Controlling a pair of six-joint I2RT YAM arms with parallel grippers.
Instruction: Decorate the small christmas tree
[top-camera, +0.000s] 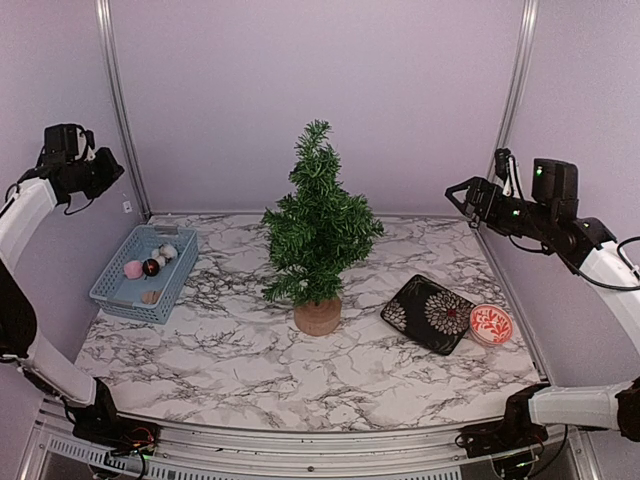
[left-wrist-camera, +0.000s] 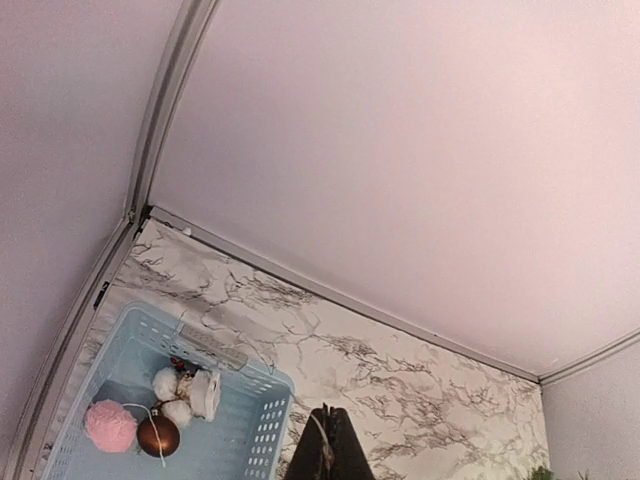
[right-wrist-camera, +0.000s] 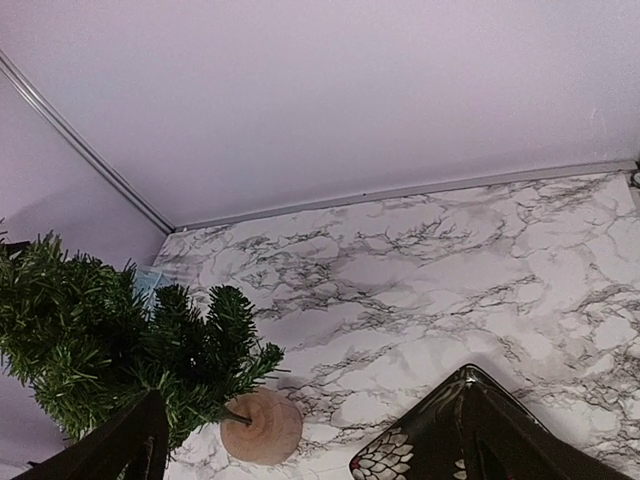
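Green and bristly, the small christmas tree (top-camera: 318, 225) is stood upright near the middle of the white table top with grey marble veins (top-camera: 230, 370). It is held up by a round tan wooden stump (top-camera: 317, 316), which is set flat on the table.

To the left of the tree, and a little further back, a light blue plastic basket with holes in its sides (top-camera: 115, 290) is seen. It is well apart from the tree. Inside it a fluffy pink ball (top-camera: 133, 269), a shiny dark red-brown ball (top-camera: 151, 266) and some small white bits (top-camera: 166, 253) are lumped together. A small tan thing (top-camera: 150, 296) is also seen in the basket, but what it is cannot be told.

To the right of the tree, near the stump, a black plate with rounded corners and white flower patterns (top-camera: 432, 313) is laid flat. Just beside that plate, further from the tree, a small round red and white dish (top-camera: 491, 324) is placed.

The left gripper (top-camera: 110, 170) is held up high, far to the left of the tree and above the basket. Its jaws are pressed together. The right gripper (top-camera: 462, 195) is held up high on the right side of the tree, pointed toward it. Its jaws are spread wide, and nothing is gripped.
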